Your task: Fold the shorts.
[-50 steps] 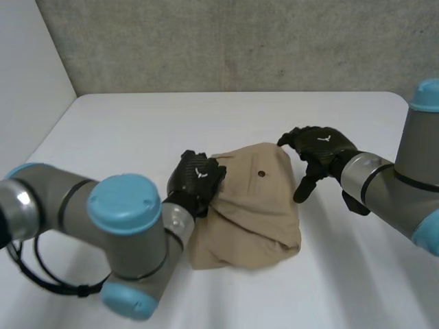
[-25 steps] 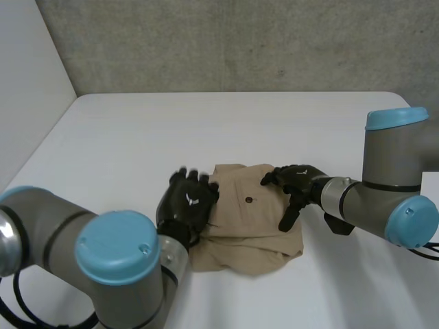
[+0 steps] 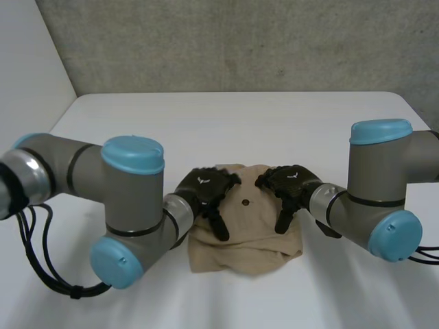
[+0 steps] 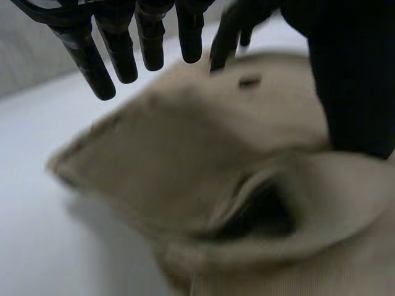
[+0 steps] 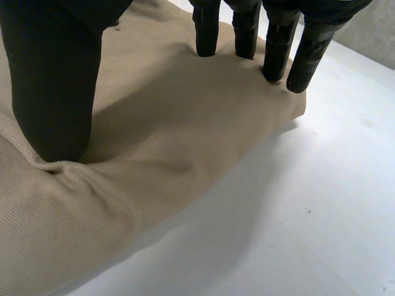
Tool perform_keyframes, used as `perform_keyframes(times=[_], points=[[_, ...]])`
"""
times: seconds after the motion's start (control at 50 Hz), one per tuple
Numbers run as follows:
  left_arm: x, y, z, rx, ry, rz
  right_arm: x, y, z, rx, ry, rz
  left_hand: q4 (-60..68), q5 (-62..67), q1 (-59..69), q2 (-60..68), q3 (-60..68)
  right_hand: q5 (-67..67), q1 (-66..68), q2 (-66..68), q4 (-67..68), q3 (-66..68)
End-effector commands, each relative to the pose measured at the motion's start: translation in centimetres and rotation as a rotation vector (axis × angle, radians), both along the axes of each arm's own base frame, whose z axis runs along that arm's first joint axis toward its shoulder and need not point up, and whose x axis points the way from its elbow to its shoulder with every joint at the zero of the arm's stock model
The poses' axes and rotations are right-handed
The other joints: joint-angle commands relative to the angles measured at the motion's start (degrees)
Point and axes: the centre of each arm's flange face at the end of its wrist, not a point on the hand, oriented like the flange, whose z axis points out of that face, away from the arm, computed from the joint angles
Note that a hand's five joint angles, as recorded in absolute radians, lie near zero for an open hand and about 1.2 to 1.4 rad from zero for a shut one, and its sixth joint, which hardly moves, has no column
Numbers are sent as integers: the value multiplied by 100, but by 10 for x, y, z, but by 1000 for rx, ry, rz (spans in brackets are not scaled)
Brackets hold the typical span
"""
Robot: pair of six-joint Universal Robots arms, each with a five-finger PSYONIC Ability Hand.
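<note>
Tan shorts [image 3: 245,233] lie bunched on the white table [image 3: 226,123]. My left hand [image 3: 206,188] is over their left side, fingers [image 4: 117,49] straight and spread above the cloth. My right hand [image 3: 291,184] is on their right side, straight fingers [image 5: 279,43] and thumb pressing into the fabric.

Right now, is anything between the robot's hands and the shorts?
No, nothing visible is in the way. The right hand presses straight onto the shorts with its fingers and thumb, and the left hand lies over their other side.
</note>
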Motion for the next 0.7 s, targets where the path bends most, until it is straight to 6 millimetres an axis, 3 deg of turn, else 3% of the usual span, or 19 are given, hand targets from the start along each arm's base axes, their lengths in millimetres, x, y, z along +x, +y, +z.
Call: perform_keyframes(times=[0.02, 0.52, 0.58, 0.66, 0.68, 0.7], points=[[14, -11, -13, -48, -143, 131, -2, 0, 2, -28, 3, -21, 126, 506, 221, 126, 149, -407, 59, -188, -344, -152], [21, 0, -18, -72, -215, 131, 0, 6, -1, -57, 50, -29, 109, 489, 204, 109, 132, -407, 59, -188, -344, -152], [21, 0, 0, -103, -188, 136, 0, 6, 6, -71, 39, -29, 109, 489, 204, 109, 132, -407, 59, -188, -344, -152], [22, -1, 34, -167, -127, 149, 1, 7, 46, -164, -22, -36, 92, 473, 188, 93, 115, -407, 59, -188, -344, -152], [23, -2, 44, -184, -108, 153, 1, 8, 66, -221, -53, -37, 92, 473, 188, 92, 115, -407, 59, -188, -344, -152], [25, -2, 64, -224, -71, 160, 1, 8, 77, -252, -70, -41, -25, 356, 71, -24, -1, -407, 59, -188, -344, -152]])
